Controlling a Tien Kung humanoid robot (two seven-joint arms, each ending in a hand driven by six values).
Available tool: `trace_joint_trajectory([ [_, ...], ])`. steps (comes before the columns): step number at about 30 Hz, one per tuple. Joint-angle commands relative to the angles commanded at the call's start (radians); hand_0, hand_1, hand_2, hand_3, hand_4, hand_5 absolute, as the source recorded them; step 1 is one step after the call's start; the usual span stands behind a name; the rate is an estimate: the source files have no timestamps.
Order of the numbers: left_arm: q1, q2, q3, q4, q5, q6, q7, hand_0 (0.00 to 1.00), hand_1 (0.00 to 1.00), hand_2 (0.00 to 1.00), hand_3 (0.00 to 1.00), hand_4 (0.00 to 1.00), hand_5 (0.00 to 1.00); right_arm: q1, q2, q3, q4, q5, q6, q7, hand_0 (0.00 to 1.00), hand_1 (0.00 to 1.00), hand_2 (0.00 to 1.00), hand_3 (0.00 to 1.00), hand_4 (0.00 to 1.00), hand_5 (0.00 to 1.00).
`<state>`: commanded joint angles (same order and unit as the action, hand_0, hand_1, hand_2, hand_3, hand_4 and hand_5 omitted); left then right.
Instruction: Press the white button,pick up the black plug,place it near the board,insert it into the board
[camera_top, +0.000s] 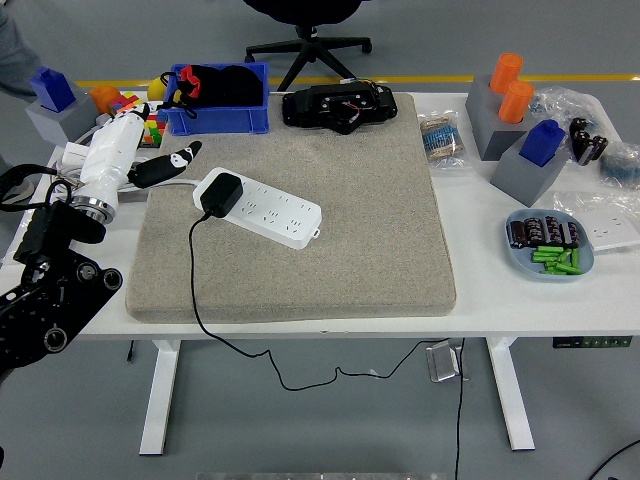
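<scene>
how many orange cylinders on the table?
2. Both orange cylinders stand in the grey block at the table's far right: one behind, one in front. An orange shape at far left is too hidden to identify.

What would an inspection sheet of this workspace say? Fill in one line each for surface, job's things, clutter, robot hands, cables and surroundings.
Surface: white table with a grey mat across its middle.
Job's things: black plug seated in the left end of the white power strip on the mat.
Clutter: blue bin, black device, grey blocks with orange cylinders, blue plate of small parts, colour cubes.
Robot hands: left robot hand open at the mat's left edge, holding nothing; right not in view.
Cables: black cord runs from the plug over the front edge.
Surroundings: office chair base behind the table.
</scene>
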<state>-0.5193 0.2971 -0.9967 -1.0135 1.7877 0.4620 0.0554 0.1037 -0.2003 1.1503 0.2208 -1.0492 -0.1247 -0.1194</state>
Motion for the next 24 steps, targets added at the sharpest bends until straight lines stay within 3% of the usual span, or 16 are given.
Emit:
trace_joint_trajectory([
  [10,0.1,-0.025,-0.164,-0.036,0.027,-0.005,-0.007,0.922,0.926,0.867,0.82,0.819,0.636,-0.006,-0.018,0.051,0.006,-0.024,0.002,0.0,0.791,0.762,0.789,0.771,0.797,0.587],
  [24,0.19,-0.026,-0.289,-0.094,0.04,-0.004,-0.025,0.928,0.925,0.865,0.806,0.82,0.634,-0.006,-0.032,0.111,0.01,-0.053,0.007,-0.001,0.789,0.761,0.783,0.767,0.796,0.589],
])
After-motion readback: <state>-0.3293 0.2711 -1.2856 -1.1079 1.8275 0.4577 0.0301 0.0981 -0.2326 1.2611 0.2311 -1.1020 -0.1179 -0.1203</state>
